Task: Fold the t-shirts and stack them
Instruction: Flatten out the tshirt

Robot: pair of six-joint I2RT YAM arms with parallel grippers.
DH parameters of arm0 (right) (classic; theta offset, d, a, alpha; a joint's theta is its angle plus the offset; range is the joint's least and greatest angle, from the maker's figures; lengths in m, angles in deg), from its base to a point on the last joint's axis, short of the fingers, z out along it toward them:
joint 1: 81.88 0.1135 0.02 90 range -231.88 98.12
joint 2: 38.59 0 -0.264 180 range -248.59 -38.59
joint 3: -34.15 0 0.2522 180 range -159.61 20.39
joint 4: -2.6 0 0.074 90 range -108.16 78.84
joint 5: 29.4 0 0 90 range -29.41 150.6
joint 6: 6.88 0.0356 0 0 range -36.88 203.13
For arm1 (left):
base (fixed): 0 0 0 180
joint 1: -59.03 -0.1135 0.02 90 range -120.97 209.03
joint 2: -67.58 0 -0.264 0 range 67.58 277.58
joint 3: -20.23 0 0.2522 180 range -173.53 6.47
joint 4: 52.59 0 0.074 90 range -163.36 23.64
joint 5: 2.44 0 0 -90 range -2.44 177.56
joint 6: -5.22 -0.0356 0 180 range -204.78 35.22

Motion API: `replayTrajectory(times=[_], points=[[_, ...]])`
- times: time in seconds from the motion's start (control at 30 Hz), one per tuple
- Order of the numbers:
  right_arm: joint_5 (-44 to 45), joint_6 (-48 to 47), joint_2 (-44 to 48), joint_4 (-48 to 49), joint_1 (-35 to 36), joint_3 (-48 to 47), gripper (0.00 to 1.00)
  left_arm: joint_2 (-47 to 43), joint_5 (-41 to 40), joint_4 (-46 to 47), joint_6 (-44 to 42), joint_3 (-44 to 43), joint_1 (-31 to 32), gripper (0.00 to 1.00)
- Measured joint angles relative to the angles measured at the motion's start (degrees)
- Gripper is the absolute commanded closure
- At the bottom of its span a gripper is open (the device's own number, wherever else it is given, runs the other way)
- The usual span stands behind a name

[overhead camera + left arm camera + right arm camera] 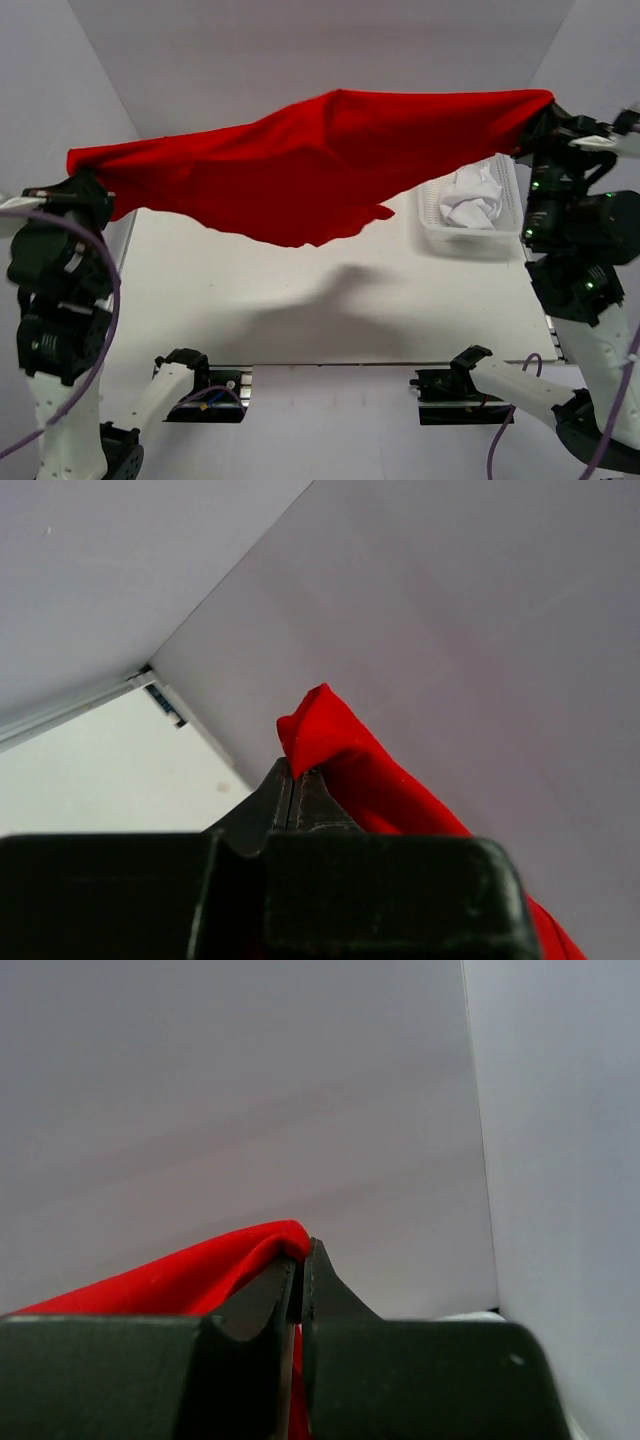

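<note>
The large red t-shirt [310,165] hangs stretched in the air high above the white table [300,300], held at both ends. My left gripper [85,185] is shut on its left corner; the left wrist view shows the red cloth [340,755] pinched at my left gripper's tips [292,772]. My right gripper [535,115] is shut on its right corner; the right wrist view shows the red cloth [200,1265] nipped at my right gripper's tips [300,1252]. The white t-shirt [472,197] lies crumpled in the white lattice basket [432,205] at the back right.
The shirt casts a shadow on the table's middle [320,310]. Grey walls enclose the back and both sides. The two arm bases [200,385] [455,385] sit at the near edge.
</note>
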Motion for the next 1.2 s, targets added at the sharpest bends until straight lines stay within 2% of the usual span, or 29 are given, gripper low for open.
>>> replayTrajectory(times=[0.17,0.37,0.5,0.63,0.67,0.7,0.77,0.8,0.87,0.9,0.93,0.97,1.0,1.03,1.07,1.13,1.2], points=[[-2.2,-0.2,2.4,-2.1,0.1,-1.6,1.00,-3.9,3.3,1.0,-2.9,-3.9,0.0,1.00],[-2.4,0.6,-1.2,-6.2,0.0,-2.3,1.00,0.0,4.8,2.2,-5.4,-7.8,0.0,1.00],[-1.8,3.0,-6.8,-7.1,-0.6,-1.2,1.00,8.2,3.0,3.3,-6.5,-7.4,-0.1,1.00],[-2.6,8.2,-16.4,-8.5,-3.7,1.8,1.00,22.6,-0.9,3.3,-5.9,-6.2,-0.9,1.00],[-3.8,9.7,-19.9,-8.8,-4.8,2.5,1.00,27.0,-1.2,3.1,-5.6,-5.8,-1.2,0.99],[-5.7,11.3,-23.7,-9.0,-5.8,3.3,1.00,30.9,-1.2,3.2,-5.4,-5.5,-1.7,0.92],[-9.6,14.1,-31.9,-10.3,-7.8,4.4,1.00,40.3,-0.4,2.9,-5.2,-4.4,-2.8,0.67],[-12.1,15.1,-37.1,-11.1,-8.9,4.2,0.85,46.2,0.3,2.3,-4.6,-4.4,-3.7,0.48],[-15.8,16.2,-45.8,-13.0,-10.3,2.8,0.67,56.9,1.8,0.0,-4.0,-6.7,-5.5,0.36],[-17.5,16.7,-50.9,-14.6,-10.8,0.4,0.61,63.4,2.4,-2.0,-3.2,-9.5,-6.6,0.21],[-18.7,17.1,-56.4,-16.4,-11.4,-3.0,0.53,69.6,3.0,-5.4,-2.8,-13.9,-7.6,0.15],[-19.8,17.3,-61.5,-17.8,-11.9,-6.9,0.50,75.3,3.6,-8.0,-2.3,-18.8,-8.5,0.09],[-20.7,17.5,-64.7,-19.1,-12.2,-9.6,0.39,80.3,4.2,-9.7,-1.9,-23.3,-9.2,0.03],[-21.4,17.4,-68.2,-21.1,-12.4,-13.2,0.18,85.2,4.8,-12.3,-1.5,-28.3,-9.8,0.00],[-22.1,17.4,-70.4,-22.0,-12.6,-15.7,0.10,88.4,5.1,-13.9,-1.1,-31.4,-10.5,0.00],[-23.3,16.7,-71.3,-23.0,-12.8,-17.0,0.10,90.3,5.9,-15.9,-0.8,-32.5,-11.4,0.00],[-25.1,16.5,-69.7,-22.9,-12.9,-16.9,0.10,88.4,7.1,-15.7,-1.3,-30.1,-11.7,0.00]])
